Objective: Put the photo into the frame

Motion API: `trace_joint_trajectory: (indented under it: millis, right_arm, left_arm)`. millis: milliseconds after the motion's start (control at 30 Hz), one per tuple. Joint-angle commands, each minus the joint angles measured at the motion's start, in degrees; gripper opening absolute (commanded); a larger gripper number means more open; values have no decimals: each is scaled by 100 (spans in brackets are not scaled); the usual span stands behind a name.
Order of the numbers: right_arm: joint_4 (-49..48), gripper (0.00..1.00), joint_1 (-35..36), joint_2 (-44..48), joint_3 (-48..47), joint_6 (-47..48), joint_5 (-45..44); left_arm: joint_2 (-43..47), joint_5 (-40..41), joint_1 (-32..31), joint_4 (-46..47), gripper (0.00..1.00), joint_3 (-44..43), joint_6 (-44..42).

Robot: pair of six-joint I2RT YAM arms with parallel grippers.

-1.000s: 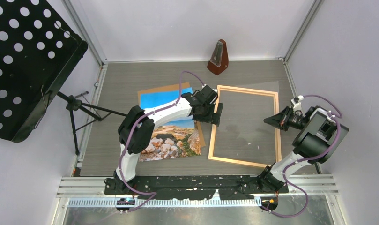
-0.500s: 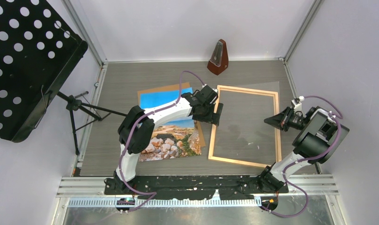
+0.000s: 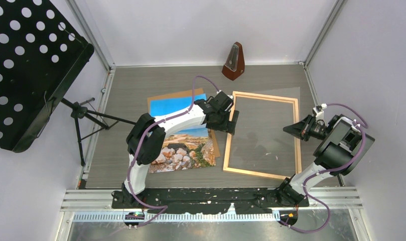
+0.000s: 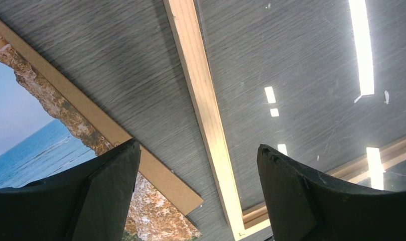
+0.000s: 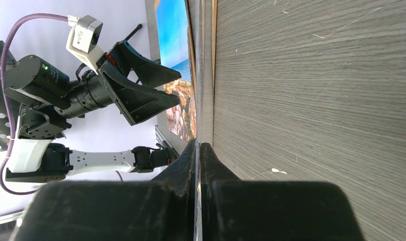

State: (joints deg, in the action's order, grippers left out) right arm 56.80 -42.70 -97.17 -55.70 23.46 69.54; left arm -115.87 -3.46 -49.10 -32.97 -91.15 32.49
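Pale wood of the frame (image 3: 261,95) lies flat on the grey table (image 3: 135,85), and its long rail runs between the widely spread fingers of the left gripper (image 3: 228,120), which hold nothing. In the left wrist view that rail (image 4: 206,115) passes nearer the finger on the right side of the picture, and one corner of the frame sits low between the two fingers (image 4: 108,196). A bare strip of table separates the rail from the brown backing board (image 3: 159,98), whose edge (image 4: 115,131) slips under the finger on the other side.

The photo (image 3: 185,148) rests face up on that board, beside the frame and outside it, on the far side of the left jaws from the glassy area. It shows blue sky, a band of sea and a rocky shore with pale boulders; the left arm crosses its middle. Its printed edge (image 4: 25,135) stops just short of the board's edge.

A clear sheet (image 3: 263,131) covers the frame's opening and throws back bright light bars; one corner juts past the frame's far right corner.

The right gripper (image 3: 291,129) hangs at the opposite long rail, its fingers (image 5: 185,170) pressed together; whether the sheet's edge is caught between them cannot be told. That rail lies close to the table's side edge.

Beyond the frame stands a dark red metronome (image 3: 234,62), with open table between them.
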Motion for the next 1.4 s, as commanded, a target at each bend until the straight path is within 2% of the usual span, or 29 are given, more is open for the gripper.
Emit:
trace_joint_trajectory:
  millis: [0,1067,1367]
  right_arm:
    - [278,6,-40,66,-77,133,302]
    - [570,6,-34,-154,-39,402,868]
    - [1421,6,-37,-517,-301,1341,989]
  left_arm:
    - [152,91,6,202,87,-2,-84]
    - [289,296,-18,359,94,63,-421]
    - [302,466,-55,396,94,71,-574]
